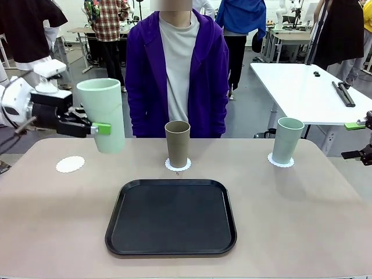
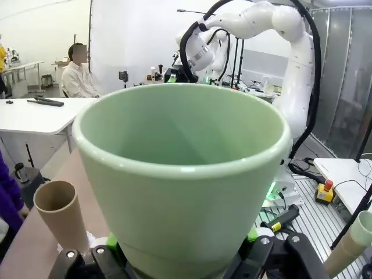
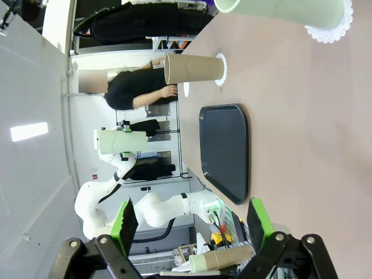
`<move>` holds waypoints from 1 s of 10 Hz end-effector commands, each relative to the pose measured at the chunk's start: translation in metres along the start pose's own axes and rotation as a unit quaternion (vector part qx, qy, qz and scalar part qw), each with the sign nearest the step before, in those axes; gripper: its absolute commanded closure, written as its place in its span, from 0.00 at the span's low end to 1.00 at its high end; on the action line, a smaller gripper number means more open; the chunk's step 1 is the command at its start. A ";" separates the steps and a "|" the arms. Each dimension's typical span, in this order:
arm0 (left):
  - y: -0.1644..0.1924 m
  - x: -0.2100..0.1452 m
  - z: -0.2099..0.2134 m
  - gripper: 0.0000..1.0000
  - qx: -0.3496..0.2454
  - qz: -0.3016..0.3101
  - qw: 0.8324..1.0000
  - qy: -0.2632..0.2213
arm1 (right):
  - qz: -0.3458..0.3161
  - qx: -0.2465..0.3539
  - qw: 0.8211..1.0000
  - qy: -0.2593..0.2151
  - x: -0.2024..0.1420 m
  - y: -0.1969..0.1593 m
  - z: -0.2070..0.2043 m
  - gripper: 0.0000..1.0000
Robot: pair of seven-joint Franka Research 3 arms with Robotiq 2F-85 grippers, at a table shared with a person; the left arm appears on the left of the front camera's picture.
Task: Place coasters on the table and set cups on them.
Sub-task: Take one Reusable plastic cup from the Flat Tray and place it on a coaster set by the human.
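- Beige-pink table (image 1: 52, 232) carries a black tray (image 1: 171, 216) near its near edge.
- Right gripper (image 1: 363, 138) is cut off at the right edge; its jaws are seen spread and empty.
- Left gripper (image 1: 97, 128) is clamped on a mint cup (image 1: 103, 114), held above the far left corner.
- A bare coaster (image 1: 70, 164) lies below.
- Tan cup (image 1: 177, 143) and second mint cup (image 1: 287, 140) hide most of their coasters along the far edge.

Beige-pink table (image 1: 52, 221), rounded corners. Black tray (image 1: 171, 250) flat at centre. Three lacy white coasters on tabletop: bare coaster (image 1: 70, 164) below and just left of left jaws' height; middle coaster (image 1: 178, 165) beyond tray, carrying tan cup (image 1: 177, 143); right coaster (image 1: 281, 160) carrying mint cup (image 1: 288, 139), near right jaws at table's right edge, apart from them.
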State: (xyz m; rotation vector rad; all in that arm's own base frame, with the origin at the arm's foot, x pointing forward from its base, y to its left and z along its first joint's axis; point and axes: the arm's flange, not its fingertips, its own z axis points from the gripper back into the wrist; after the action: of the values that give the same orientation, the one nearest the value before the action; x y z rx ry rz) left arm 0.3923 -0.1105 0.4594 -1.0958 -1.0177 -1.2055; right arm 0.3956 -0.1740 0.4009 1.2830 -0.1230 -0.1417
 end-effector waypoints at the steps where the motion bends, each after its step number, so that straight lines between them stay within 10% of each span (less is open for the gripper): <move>1: 0.006 -0.017 -0.007 1.00 -0.007 0.001 1.000 -0.002 | -0.002 0.000 1.000 -0.003 -0.001 0.001 -0.001 0.00; 5: 0.006 -0.017 -0.007 1.00 -0.007 0.001 1.000 -0.002 | -0.002 0.000 1.000 -0.003 -0.001 0.001 -0.001 0.00; 6: 0.005 -0.017 -0.006 0.15 -0.007 0.012 1.000 0.003 | -0.002 0.000 1.000 -0.003 -0.001 0.001 -0.001 0.00; 10: 0.098 -0.059 0.084 0.15 0.143 0.017 0.990 -0.006 | -0.002 0.000 1.000 -0.003 -0.001 0.001 -0.001 0.00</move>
State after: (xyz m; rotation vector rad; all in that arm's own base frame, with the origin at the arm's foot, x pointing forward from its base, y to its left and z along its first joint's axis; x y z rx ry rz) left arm 0.4595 -0.0245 0.4061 -0.9248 -1.0806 -1.0416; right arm 0.3955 -0.1743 0.4009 1.2830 -0.1236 -0.1423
